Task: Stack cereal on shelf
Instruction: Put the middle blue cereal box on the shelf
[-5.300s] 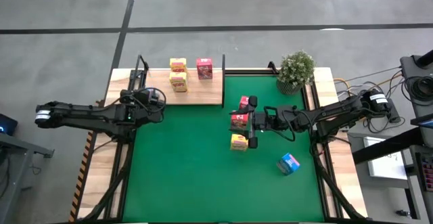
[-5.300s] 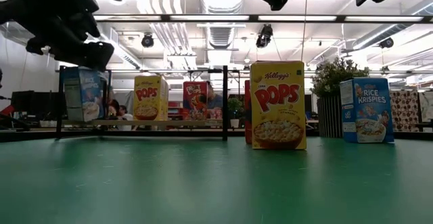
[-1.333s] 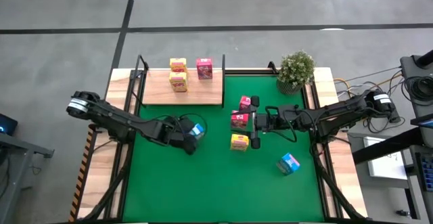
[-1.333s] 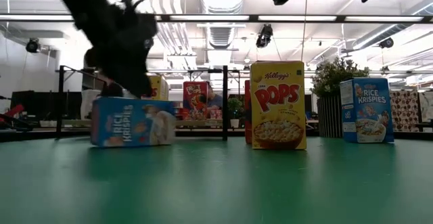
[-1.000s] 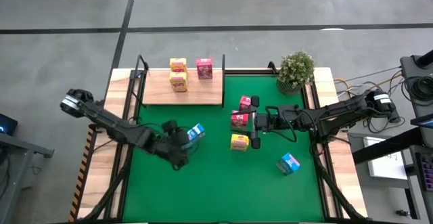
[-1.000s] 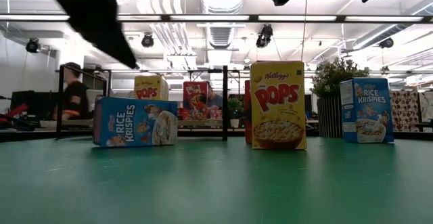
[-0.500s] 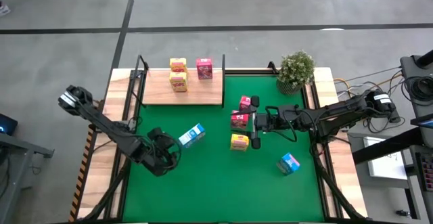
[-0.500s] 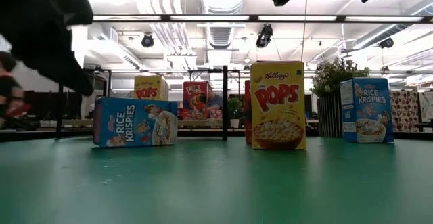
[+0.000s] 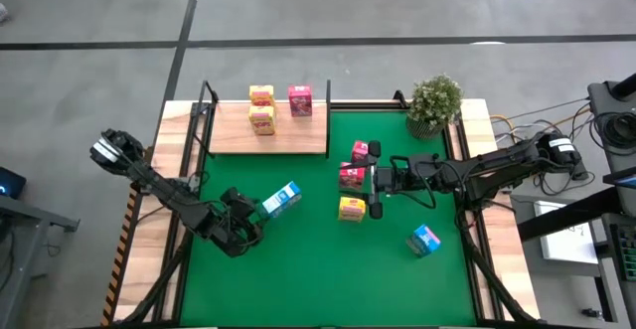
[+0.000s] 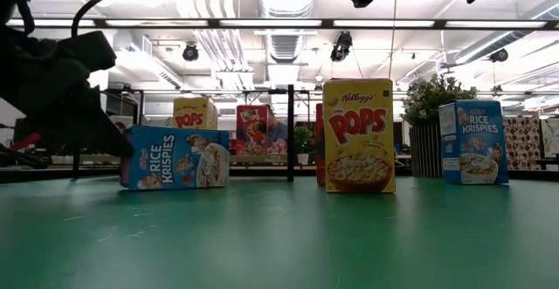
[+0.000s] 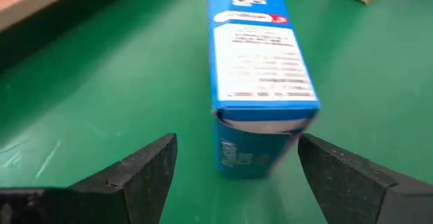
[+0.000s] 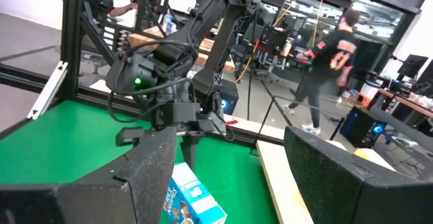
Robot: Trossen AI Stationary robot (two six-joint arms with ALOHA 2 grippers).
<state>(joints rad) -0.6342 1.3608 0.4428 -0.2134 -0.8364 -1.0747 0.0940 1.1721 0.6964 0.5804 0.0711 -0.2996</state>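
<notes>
Grey concrete floor (image 9: 397, 6) all round the table, dark seams running across it. Overhead, long strip lights (image 10: 288, 22) glow under a white ceiling with ducts (image 10: 210, 49) and hanging black fixtures (image 10: 342, 44). A potted plant (image 9: 435, 100) sits at the table's far right corner. Off the right edge, a stand with cables (image 9: 606, 110). Beyond the left edge, desks with monitors (image 12: 413, 67), and a person in a dark top (image 12: 331, 68) walks past, blurred.

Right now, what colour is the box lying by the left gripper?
Blue, clearest in the low view.
</notes>
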